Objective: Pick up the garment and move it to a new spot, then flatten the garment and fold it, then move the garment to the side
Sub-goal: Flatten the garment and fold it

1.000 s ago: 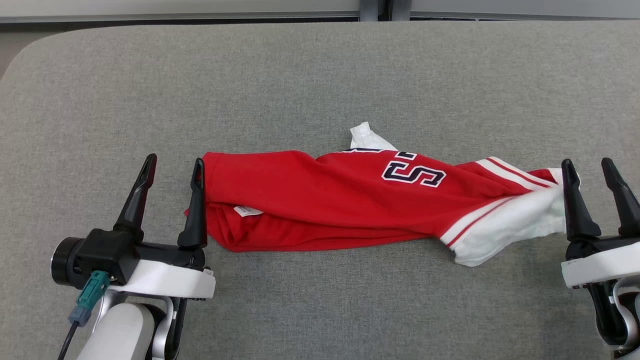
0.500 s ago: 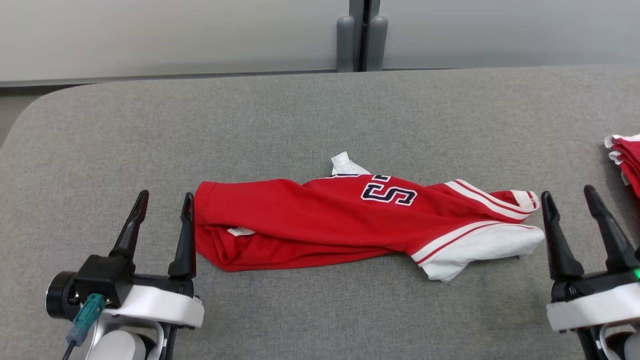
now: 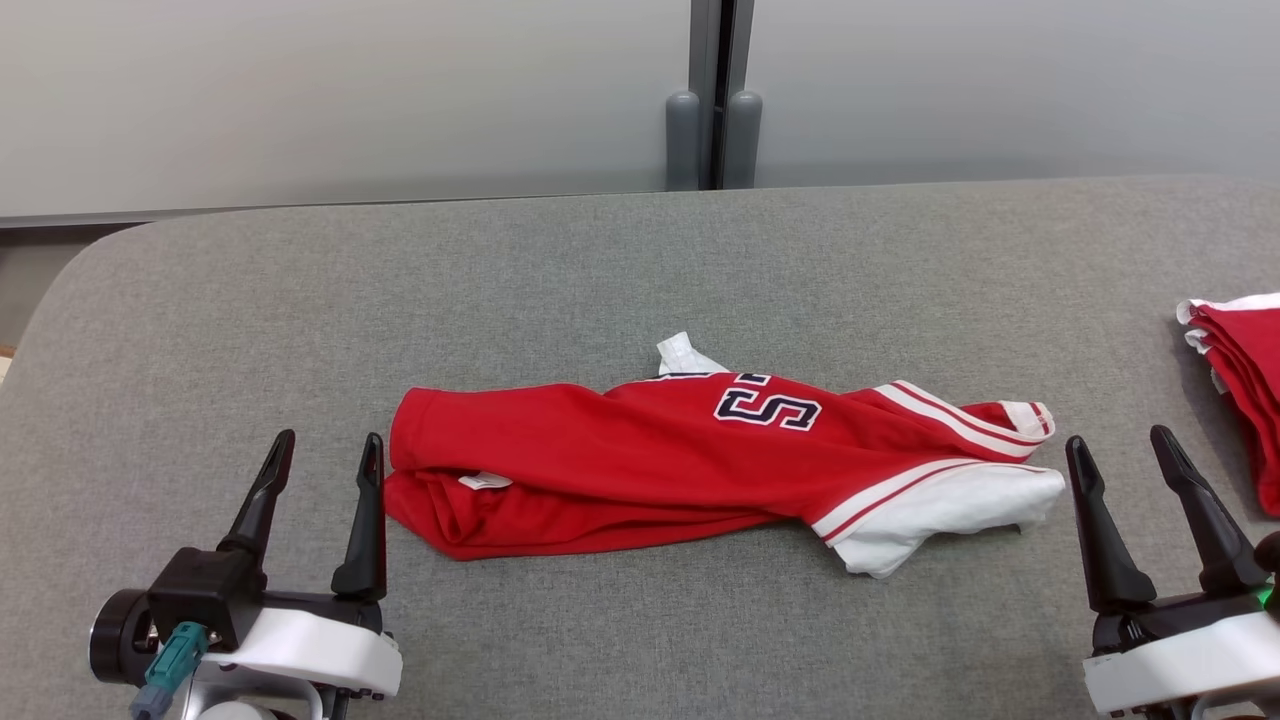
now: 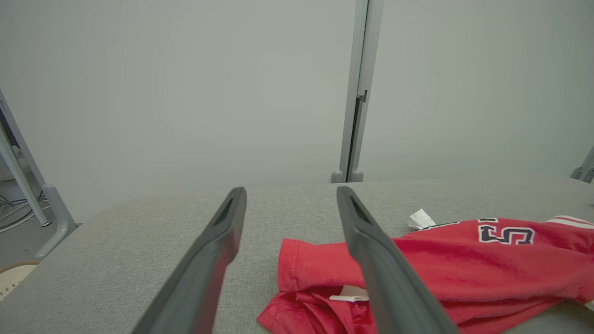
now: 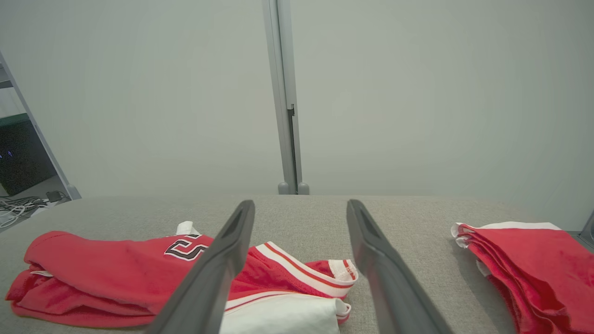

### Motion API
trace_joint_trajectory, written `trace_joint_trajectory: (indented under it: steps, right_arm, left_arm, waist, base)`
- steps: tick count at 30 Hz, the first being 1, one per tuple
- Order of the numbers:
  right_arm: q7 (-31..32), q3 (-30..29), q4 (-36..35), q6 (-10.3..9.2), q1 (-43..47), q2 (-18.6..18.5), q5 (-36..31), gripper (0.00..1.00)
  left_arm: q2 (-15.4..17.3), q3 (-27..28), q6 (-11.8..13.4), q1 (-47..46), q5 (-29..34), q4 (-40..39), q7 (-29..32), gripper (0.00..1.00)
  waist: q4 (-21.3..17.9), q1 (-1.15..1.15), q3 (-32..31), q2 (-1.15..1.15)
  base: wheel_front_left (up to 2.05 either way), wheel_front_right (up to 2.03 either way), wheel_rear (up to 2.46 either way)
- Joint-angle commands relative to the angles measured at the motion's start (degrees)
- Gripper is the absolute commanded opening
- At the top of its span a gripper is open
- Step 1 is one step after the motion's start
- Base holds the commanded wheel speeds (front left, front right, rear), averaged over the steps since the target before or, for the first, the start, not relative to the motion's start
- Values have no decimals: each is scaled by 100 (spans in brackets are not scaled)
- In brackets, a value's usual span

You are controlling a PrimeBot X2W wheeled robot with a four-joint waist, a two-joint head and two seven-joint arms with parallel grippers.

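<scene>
The garment is a red jersey with white sleeves, white stripes and a dark number; it lies as a long, loosely folded band across the grey table. It also shows in the left wrist view and the right wrist view. My left gripper stands open just off the garment's left end, nothing between its fingers. At the garment's right end my right gripper is open and empty too, a small gap from the white sleeve.
A stack of folded red and white garments sits at the table's right edge, also in the right wrist view. A grey wall with a vertical post stands behind the table. The table's left corner is rounded.
The head camera has tilted up, showing the wall and the stack at the right. Both open grippers have drawn back a little from the garment's ends, which lies still.
</scene>
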Motion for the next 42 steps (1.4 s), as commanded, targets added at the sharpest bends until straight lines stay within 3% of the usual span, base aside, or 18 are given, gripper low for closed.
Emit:
trace_joint_trajectory:
  steps: [1,13,21,31,32,33,34,42]
  right_arm:
    - [16,-19,-27,0,27,-1,-11,100]
    - [55,27,-100,0,-77,5,80,100]
    - [-21,165,-97,0,-370,-96,217,100]
    - [-203,268,110,0,-617,-166,381,100]
    - [-215,274,129,0,-630,-175,390,100]
    - [-226,277,150,0,-633,-182,405,100]
    - [-242,278,173,0,-634,-189,408,100]
    - [-287,181,228,0,-596,-175,433,100]
  left_arm:
    - [34,6,19,38,-21,-29,0,100]
    - [13,-159,34,-145,2,-11,220,100]
    - [-164,-265,-401,-923,-434,956,766,100]
    - [-143,80,-951,-1758,-1114,2340,988,100]
    - [-123,87,-1038,-1800,-1160,2405,1003,96]
    - [-113,79,-1114,-1825,-1204,2459,1021,30]
    - [-107,91,-1172,-1850,-1257,2480,1018,0]
    - [-130,16,-1294,-1613,-1315,2152,915,0]
  waist:
    - [5,0,12,0]
    - [16,0,188,0]
    - [-147,0,754,0]
    - [-334,0,1156,0]
    - [-340,0,1170,0]
    - [-345,0,1177,0]
    - [-346,0,1179,0]
    - [-218,0,1087,0]
  base:
    - [0,0,0]
    - [0,0,0]
    - [0,0,0]
    - [0,0,0]
    - [0,0,0]
    - [0,0,0]
    - [0,0,0]
    - [0,0,0]
